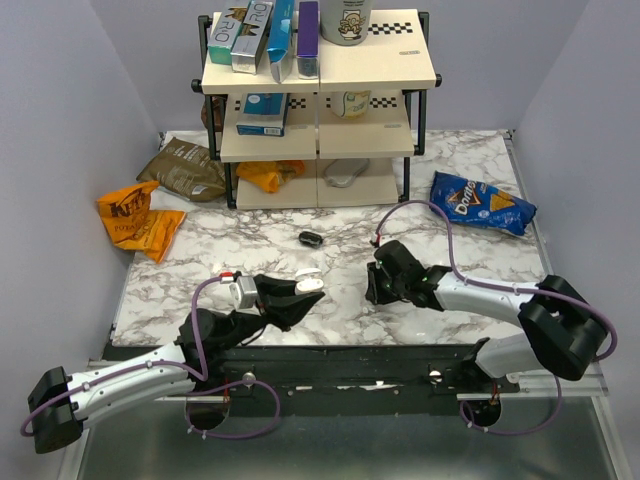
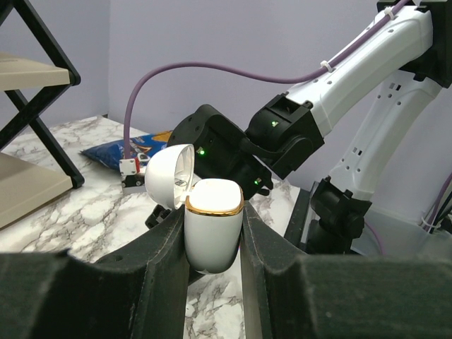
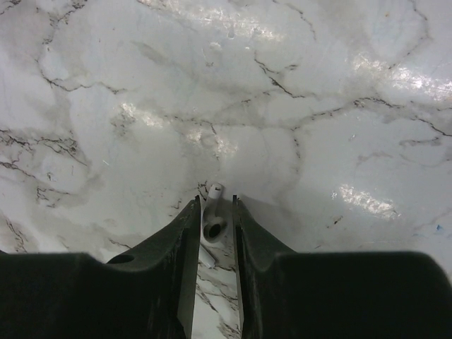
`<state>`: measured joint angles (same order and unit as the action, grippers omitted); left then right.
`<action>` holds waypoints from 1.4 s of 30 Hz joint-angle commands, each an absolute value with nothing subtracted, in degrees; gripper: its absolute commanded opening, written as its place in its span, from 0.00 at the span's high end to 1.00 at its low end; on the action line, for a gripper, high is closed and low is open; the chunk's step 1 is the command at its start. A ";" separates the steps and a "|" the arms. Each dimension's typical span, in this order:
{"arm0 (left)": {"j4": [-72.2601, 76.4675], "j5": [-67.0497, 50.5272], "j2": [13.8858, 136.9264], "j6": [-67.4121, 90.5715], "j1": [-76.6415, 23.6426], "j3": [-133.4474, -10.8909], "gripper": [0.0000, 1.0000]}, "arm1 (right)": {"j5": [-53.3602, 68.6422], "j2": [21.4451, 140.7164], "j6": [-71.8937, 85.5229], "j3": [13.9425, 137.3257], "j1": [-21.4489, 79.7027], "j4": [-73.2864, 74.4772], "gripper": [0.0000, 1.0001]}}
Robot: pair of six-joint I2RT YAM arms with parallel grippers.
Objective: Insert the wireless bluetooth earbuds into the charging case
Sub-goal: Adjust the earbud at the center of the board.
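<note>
Top view: the left pincer (image 1: 312, 288) is clenched on a small white case (image 1: 310, 284), held near the front edge of the marble surface (image 1: 250, 250). The right pincer (image 1: 376, 286) sits close by to its right, with a strip of bare marble between them. A black oval (image 1: 310, 238) lies alone farther back, apart from both. Behind it stands a rack (image 1: 320, 100) with boxes on its shelves. A blue bag (image 1: 483, 203) lies by the right edge. An orange bag (image 1: 135, 218) overhangs the left edge, and a brown bag (image 1: 185, 168) lies behind it.

Left wrist view: the case (image 2: 212, 236) stands upright between the two fingers (image 2: 159, 261), gripped at its sides. It has a gold rim, and its lid (image 2: 169, 176) is swung open and tilted back to the left (the well under the rim cannot be seen from here). The right arm (image 2: 339, 85) reaches in just beyond it.

Right wrist view: the right pincer has its fingers on either side of one white earbud (image 3: 210, 220), not yet gripping it. The fingers (image 3: 176, 247) are nearly together around it, and its stem runs along the gap (a dark opening faces the camera). It lies on bare veined marble, with open room on every side in this view.
</note>
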<state>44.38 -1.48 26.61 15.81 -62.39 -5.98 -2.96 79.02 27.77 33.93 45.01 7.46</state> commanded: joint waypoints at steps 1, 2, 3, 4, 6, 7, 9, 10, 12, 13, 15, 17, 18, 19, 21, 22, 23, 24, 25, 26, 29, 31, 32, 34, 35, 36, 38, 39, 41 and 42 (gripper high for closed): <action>44.74 0.88 25.67 15.29 -62.93 -6.06 1.00 | -6.50 81.38 28.65 36.30 45.09 7.29 0.68; 44.48 0.97 25.58 15.29 -63.02 -6.06 1.00 | -6.76 81.39 28.39 36.56 45.17 7.29 0.67; 44.30 0.97 25.32 15.29 -62.93 -6.06 1.00 | -6.85 81.47 28.21 36.65 45.09 7.47 0.63; 44.30 1.05 25.14 15.21 -63.02 -6.06 1.00 | -7.12 81.21 27.95 37.00 45.09 7.64 0.61; 43.86 1.06 24.96 15.29 -63.10 -6.15 1.00 | -8.17 80.69 27.16 37.26 45.09 8.61 0.54; 43.77 1.05 24.79 15.21 -63.11 -6.15 1.00 | -8.35 80.16 26.90 37.27 45.09 8.79 0.51; 43.77 1.05 24.70 15.12 -63.11 -6.24 1.00 | -8.44 77.79 26.37 36.74 45.09 9.05 0.46; 43.86 1.05 24.70 15.03 -63.11 -6.33 1.00 | -8.35 76.83 26.28 36.56 45.09 9.23 0.45; 44.12 1.05 24.87 14.85 -63.19 -6.33 1.00 | -8.00 73.58 25.58 36.12 45.09 9.67 0.43; 44.12 1.05 24.96 14.77 -63.11 -6.42 1.00 | -7.39 72.43 25.05 35.95 45.09 9.93 0.43; 44.12 1.05 25.05 14.68 -63.28 -6.50 1.00 | -6.25 69.45 24.70 35.51 45.26 11.15 0.45; 44.21 1.05 25.14 14.68 -63.28 -6.50 1.00 | -5.28 67.25 24.17 34.81 46.83 11.60 0.47; 44.21 1.23 25.05 14.68 -63.28 -6.50 1.00 | -4.75 66.02 23.21 34.80 47.80 12.47 0.49; 44.21 1.14 25.05 14.59 -63.28 -6.50 1.00 | -4.31 66.09 22.68 35.24 48.86 13.61 0.49; 44.30 1.14 25.14 14.59 -63.37 -6.50 1.00 | -4.92 67.93 21.28 36.56 53.07 16.77 0.49; 44.47 1.14 25.22 14.59 -63.37 -6.50 1.00 | -5.36 68.98 21.01 37.87 54.56 17.74 0.49; 44.39 1.14 25.40 14.59 -63.37 -6.50 1.00 | -5.80 69.95 20.83 38.58 56.67 18.54 0.50; 44.38 1.06 25.40 14.68 -63.37 -6.50 1.00 | -5.71 70.83 20.83 39.02 57.21 19.68 0.51; 44.30 0.97 25.31 14.85 -63.46 -6.42 1.00 | -5.89 72.32 21.18 39.46 57.56 20.12 0.51; 44.12 0.97 25.23 14.94 -63.46 -6.42 1.00 | -6.58 72.68 21.70 39.46 57.57 20.47 0.52; 43.16 0.97 24.70 15.20 -63.54 -6.59 1.00 | -7.90 72.34 23.46 38.76 57.57 20.74 0.51; 42.89 0.97 24.26 15.12 -63.55 -6.68 1.00 | -8.00 71.90 24.26 38.41 57.57 20.74 0.48; 42.63 0.97 24.08 15.12 -63.63 -6.68 1.00 | -8.43 71.55 24.43 38.23 57.66 20.74 0.47; 42.54 0.88 24.08 15.12 -63.54 -6.77 1.00 | -9.05 70.93 25.40 37.79 57.66 21.01 0.46; 42.54 0.79 24.08 15.29 -63.63 -6.77 1.00 | -10.36 70.32 25.92 37.36 57.57 20.92 0.47; 42.54 0.79 24.08 15.29 -63.63 -6.77 1.00 | -11.07 69.01 26.97 36.57 57.57 21.09 0.51; 42.28 0.79 23.82 15.29 -63.81 -6.77 1.00 | -13.17 68.12 28.12 35.95 57.66 21.71 0.57; 42.10 0.88 23.82 15.29 -63.81 -6.77 1.00 | -13.71 67.94 29.17 35.60 57.57 22.41 0.67; 42.10 0.97 23.73 15.29 -63.90 -6.77 1.00 | -14.85 68.29 30.23 35.33 57.66 23.02 0.76; 42.10 0.97 23.82 15.29 -63.90 -6.77 1.00 | -14.77 68.55 30.84 35.25 57.57 23.11 0.83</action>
